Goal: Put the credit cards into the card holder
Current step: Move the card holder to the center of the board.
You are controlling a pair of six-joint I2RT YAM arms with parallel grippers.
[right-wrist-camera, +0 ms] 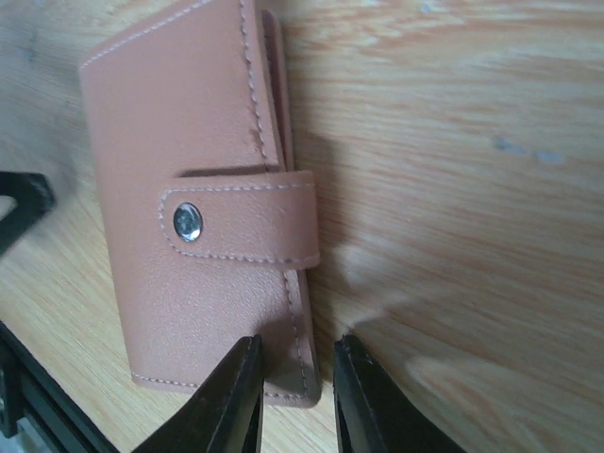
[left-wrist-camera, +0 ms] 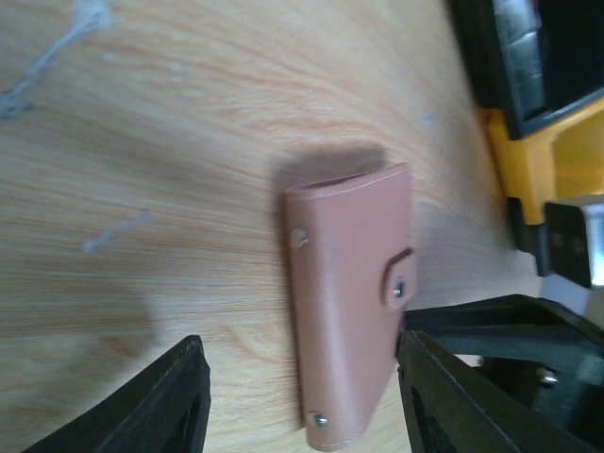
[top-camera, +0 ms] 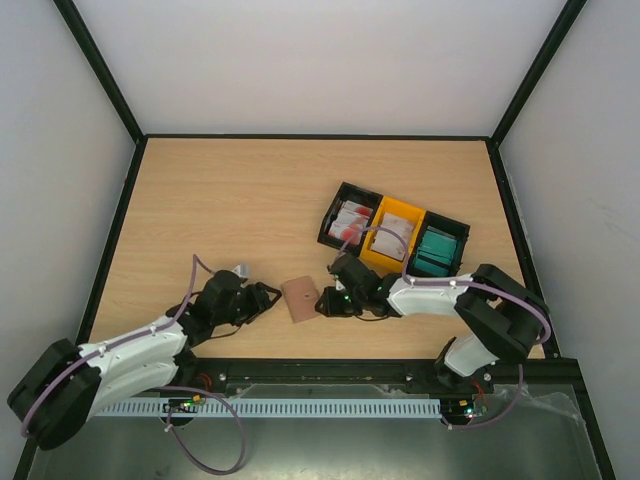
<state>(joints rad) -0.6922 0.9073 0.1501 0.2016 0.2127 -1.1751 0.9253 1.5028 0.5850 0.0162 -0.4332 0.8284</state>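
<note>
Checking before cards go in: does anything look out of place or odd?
The holder lies slightly askew on the table, folded shut with its strap snapped, so no slot is open for cards. The cards sit in their trays. Nothing looks spilled or damaged.

The card holder (top-camera: 299, 298) lies on the table (top-camera: 230, 200) between the left gripper (top-camera: 272, 296) and right gripper (top-camera: 325, 301). The credit cards (top-camera: 349, 224) sit in trays (top-camera: 400, 205) behind it.

Matt, fine-grained leather-like card holder (right-wrist-camera: 198, 189) with shiny metal snap (right-wrist-camera: 188, 222) on smooth wood-grain table (top-camera: 220, 200)
</note>
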